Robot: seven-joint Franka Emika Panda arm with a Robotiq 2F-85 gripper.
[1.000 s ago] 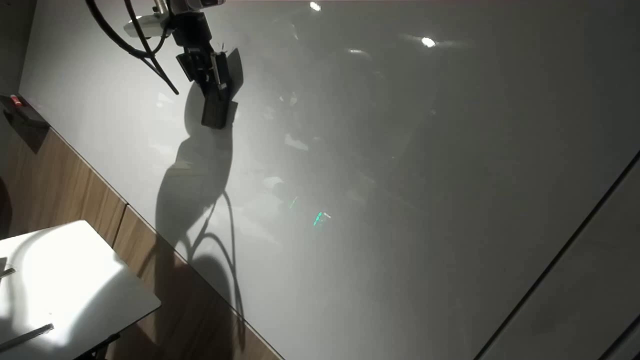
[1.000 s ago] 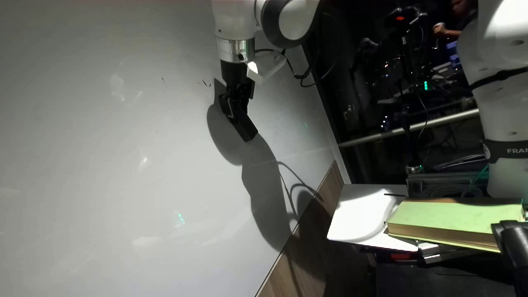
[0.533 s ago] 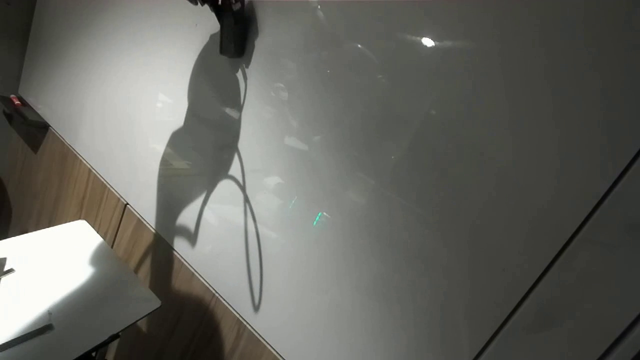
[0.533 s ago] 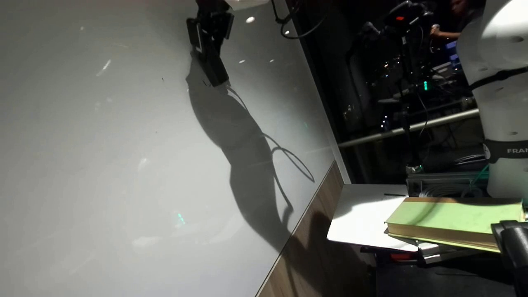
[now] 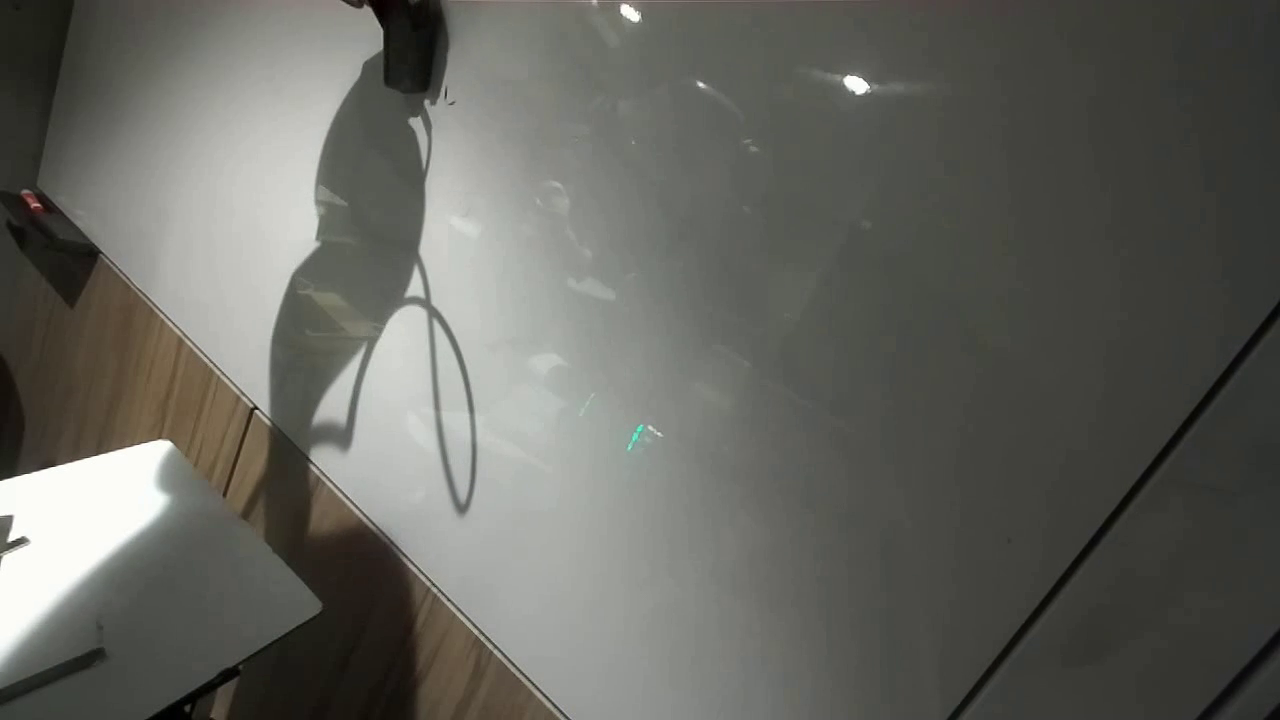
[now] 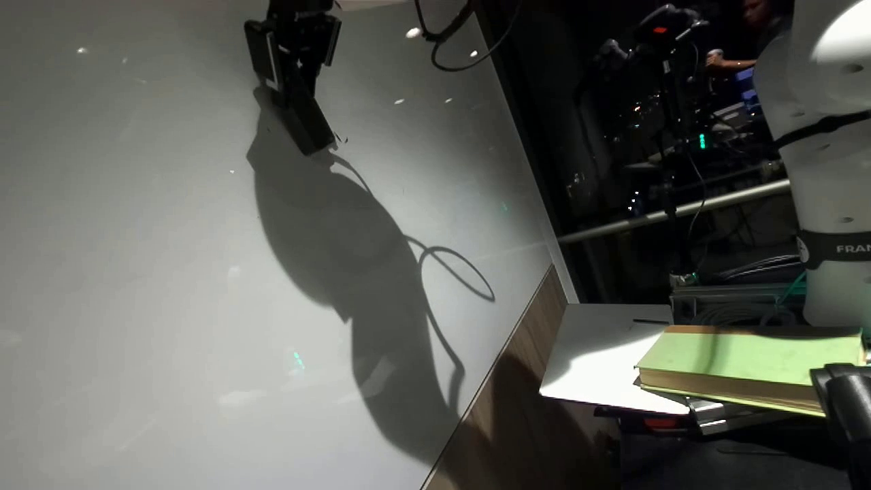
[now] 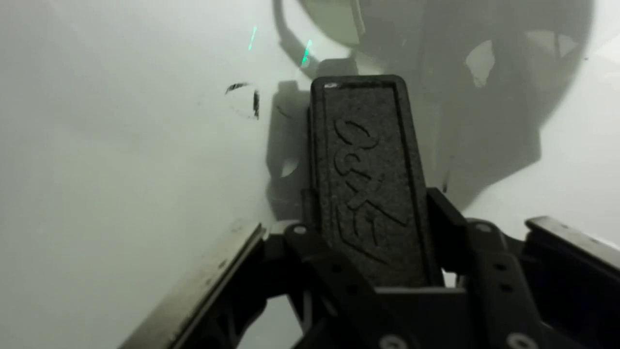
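Spotlit whiteboard [image 5: 850, 400], wood panel [image 5: 150, 345] along its border, white table [image 6: 592, 378] beyond. Gripper [image 7: 373, 213] clamped on dark block [image 7: 368, 160] — block over board, contact unclear; dark streak [image 7: 256, 103] beside it. Likely step in hand: working held block along board — next move seems to call for steady grip, block face flat. Board spreads wide around block; wood panel well apart.

Dark block [image 7: 382, 167]: matt, grainy. Whiteboard [image 5: 800, 520]: smooth, glossy. Lower panel [image 5: 130, 360]: wood-grained.
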